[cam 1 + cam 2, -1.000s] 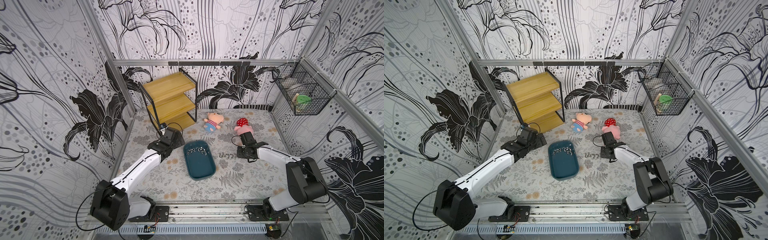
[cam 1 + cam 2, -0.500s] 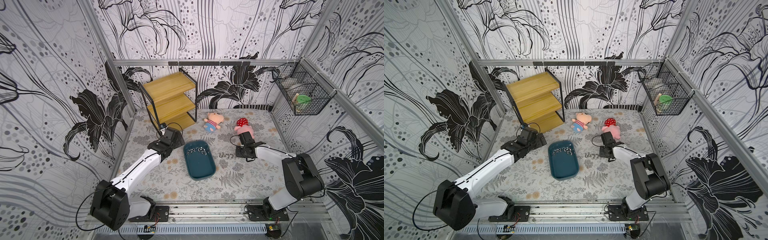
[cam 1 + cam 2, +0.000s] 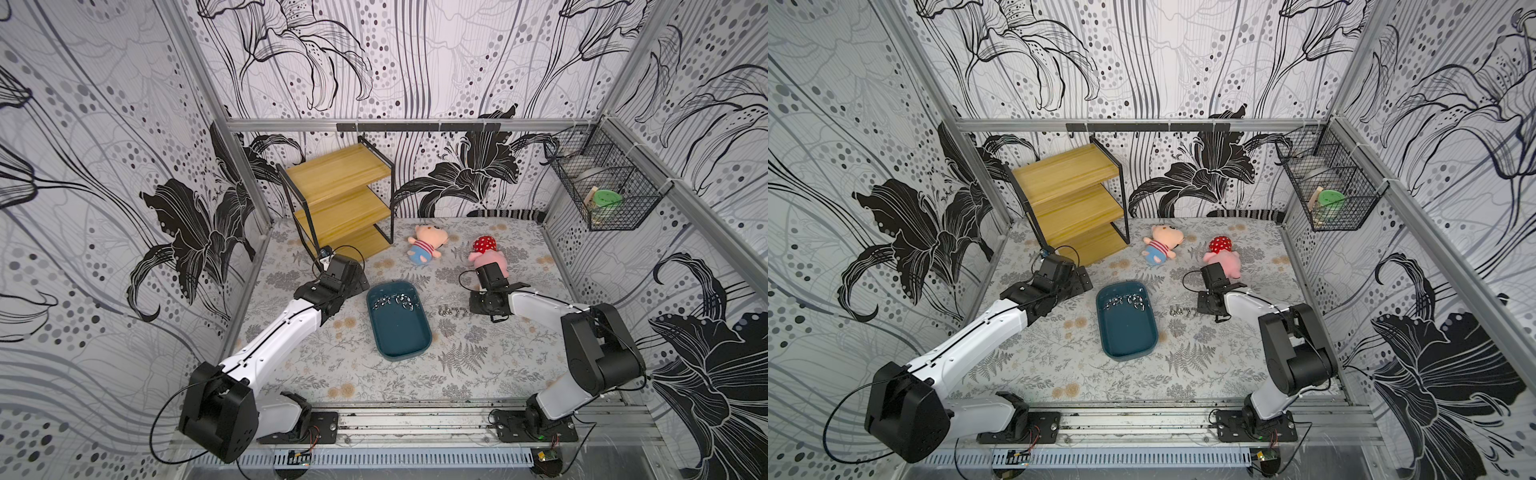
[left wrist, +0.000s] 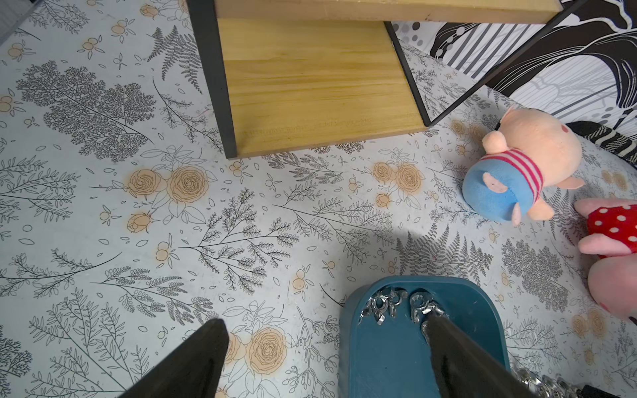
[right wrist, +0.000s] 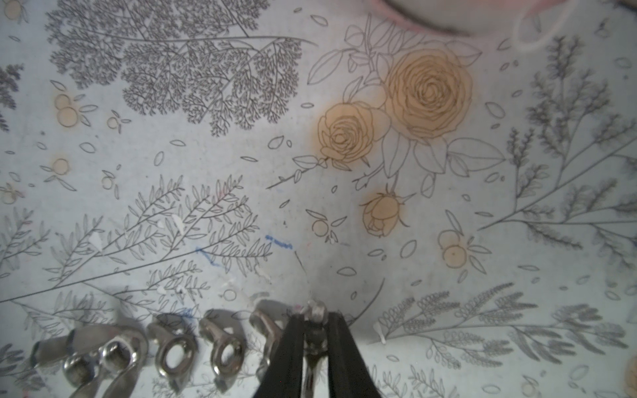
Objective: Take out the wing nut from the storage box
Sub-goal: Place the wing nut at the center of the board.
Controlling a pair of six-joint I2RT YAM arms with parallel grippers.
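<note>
The teal storage box (image 3: pixel 400 337) (image 3: pixel 1128 337) lies mid-table in both top views, with several silver wing nuts (image 3: pixel 395 300) (image 4: pixel 389 305) heaped at its far end. My left gripper (image 4: pixel 324 320) (image 3: pixel 360 283) hangs open over the box's far left corner, one finger above the box and one above the table. My right gripper (image 5: pixel 314 325) (image 3: pixel 473 309) sits low at the table to the right of the box, shut on one wing nut (image 5: pixel 314 315). That nut stands at the end of a row of several wing nuts (image 5: pixel 172 351) (image 3: pixel 453 311) (image 3: pixel 1181 311) lying on the table.
A three-tier wooden shelf (image 3: pixel 345 199) stands at the back left. Two plush toys, one in blue (image 3: pixel 424 249) and one in pink (image 3: pixel 487 254), lie behind the box, the pink one just behind my right wrist. A wire basket (image 3: pixel 604 189) hangs on the right wall.
My right arm has drawn its elbow in a little and its gripper has edged toward the row of nuts on the table. The left arm and the box have not moved.
</note>
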